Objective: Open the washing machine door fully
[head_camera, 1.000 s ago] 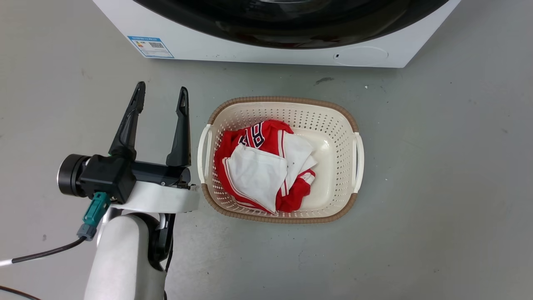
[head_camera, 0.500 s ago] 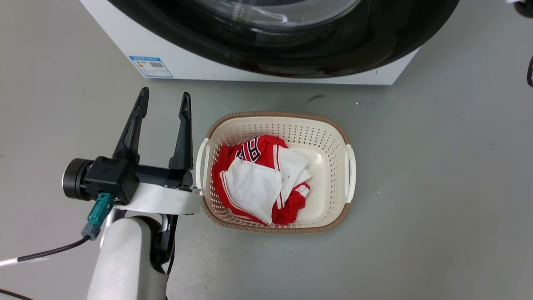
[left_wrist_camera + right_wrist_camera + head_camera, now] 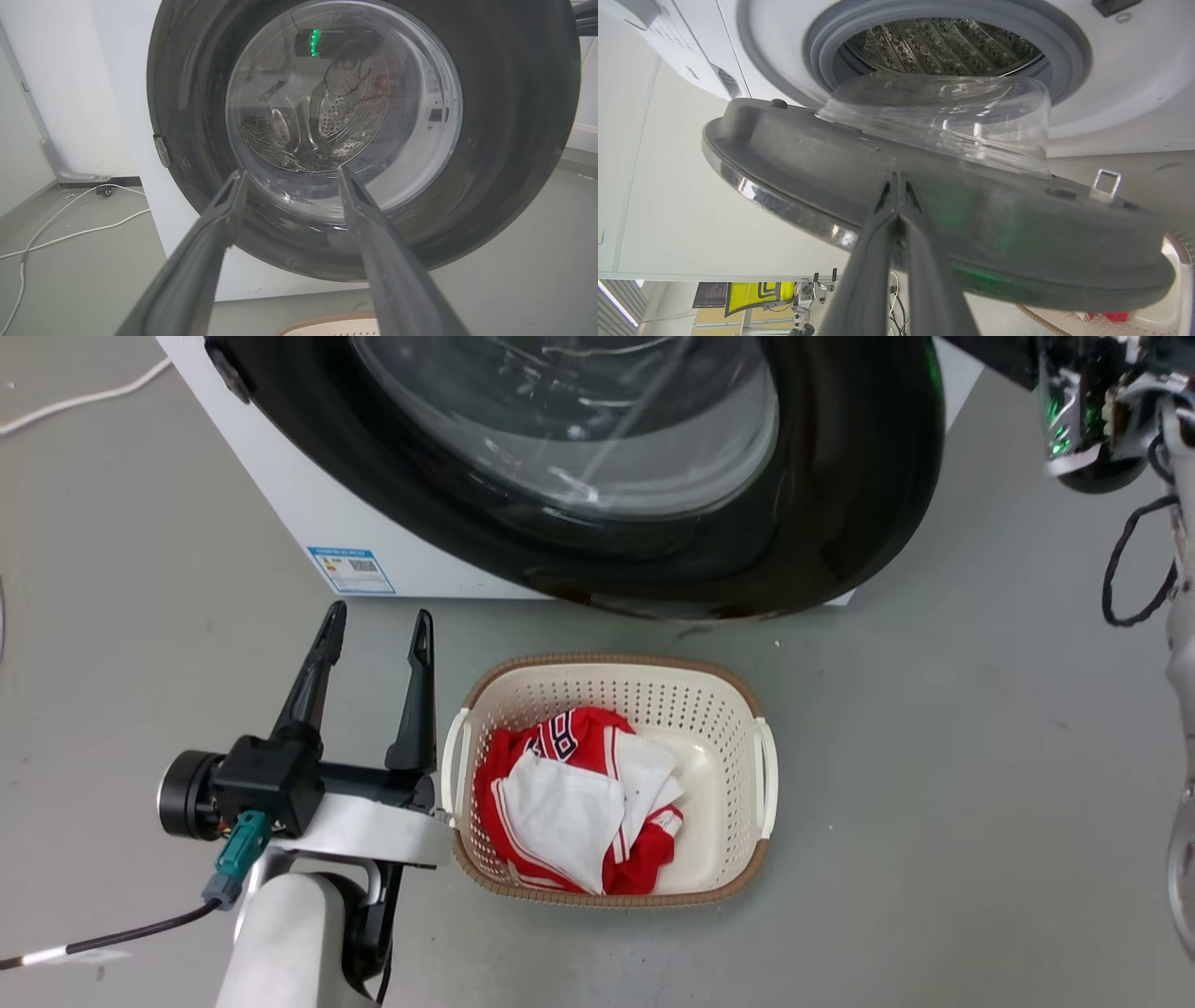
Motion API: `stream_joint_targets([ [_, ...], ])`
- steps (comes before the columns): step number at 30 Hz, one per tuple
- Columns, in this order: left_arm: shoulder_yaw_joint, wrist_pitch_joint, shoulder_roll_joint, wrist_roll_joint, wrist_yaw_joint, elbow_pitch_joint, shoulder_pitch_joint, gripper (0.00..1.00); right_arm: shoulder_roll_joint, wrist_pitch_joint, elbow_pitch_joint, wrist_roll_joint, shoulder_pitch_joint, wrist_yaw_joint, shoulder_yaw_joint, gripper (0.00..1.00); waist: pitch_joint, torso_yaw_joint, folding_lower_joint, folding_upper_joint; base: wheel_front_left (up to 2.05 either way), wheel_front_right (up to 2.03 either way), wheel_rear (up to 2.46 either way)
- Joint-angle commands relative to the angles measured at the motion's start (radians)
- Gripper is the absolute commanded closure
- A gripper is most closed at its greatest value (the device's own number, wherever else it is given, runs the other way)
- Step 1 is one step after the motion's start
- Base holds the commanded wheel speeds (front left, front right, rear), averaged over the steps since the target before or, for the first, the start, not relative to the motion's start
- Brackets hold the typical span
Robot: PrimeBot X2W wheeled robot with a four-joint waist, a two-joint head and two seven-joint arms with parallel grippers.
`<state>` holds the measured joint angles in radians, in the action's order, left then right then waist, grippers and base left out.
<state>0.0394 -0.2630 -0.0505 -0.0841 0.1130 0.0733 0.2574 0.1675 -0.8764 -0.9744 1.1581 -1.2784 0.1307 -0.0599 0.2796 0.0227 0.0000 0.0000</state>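
The washing machine door (image 3: 840, 476), a glossy black disc with a clear glass bowl centre, stands partly swung out from the white machine (image 3: 280, 495). In the right wrist view its grey inner face (image 3: 784, 154) and glass bowl (image 3: 952, 121) face the steel drum (image 3: 943, 42). My right gripper (image 3: 896, 179) is shut, its tips lying against that inner face. The right wrist (image 3: 1088, 420) shows at the head view's top right. My left gripper (image 3: 380, 614) is open and empty well above the floor, pointing at the door's outer side (image 3: 509, 116).
A cream laundry basket (image 3: 607, 665) with red and white clothes (image 3: 569, 803) sits on the grey floor just below the door and right of my left gripper. A white cable (image 3: 70, 233) lies on the floor left of the machine.
The door has swung further out from the machine, now covering the small round flap. The head camera has tilted up, bringing my right wrist into view. My left gripper stays open.
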Motion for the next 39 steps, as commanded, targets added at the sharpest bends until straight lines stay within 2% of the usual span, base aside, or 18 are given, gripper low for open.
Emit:
stream_joint_targets([
  [1,0.000,-0.003,0.000,-0.005,-0.005,0.005,-0.016,0.00,-0.016,-0.016,0.009,0.008,0.032,0.000,0.005,1.00,-0.025,-0.004,0.0000,0.0000,0.00,0.00,0.00],
  [15,0.005,-0.003,0.000,0.001,-0.003,0.032,-0.113,0.00,-0.058,-0.150,0.136,0.041,0.235,0.000,0.027,1.00,-0.170,-0.018,0.0000,0.0000,0.00,0.00,0.00],
  [29,0.014,-0.003,0.000,-0.001,-0.001,0.043,-0.177,0.00,-0.117,-0.280,0.342,0.106,0.512,0.000,0.106,1.00,-0.269,0.006,0.0000,0.0000,0.00,0.00,0.00],
  [33,0.023,-0.003,0.000,-0.005,-0.003,0.044,-0.182,0.00,-0.124,-0.297,0.417,0.181,0.565,0.000,0.167,1.00,-0.279,0.022,0.0000,0.0000,0.00,0.00,0.00],
  [39,0.024,-0.003,0.000,-0.003,-0.004,0.041,-0.190,0.00,-0.119,-0.258,0.512,0.287,0.624,0.000,0.296,1.00,-0.282,0.040,0.0000,0.0000,0.00,0.00,0.00],
])
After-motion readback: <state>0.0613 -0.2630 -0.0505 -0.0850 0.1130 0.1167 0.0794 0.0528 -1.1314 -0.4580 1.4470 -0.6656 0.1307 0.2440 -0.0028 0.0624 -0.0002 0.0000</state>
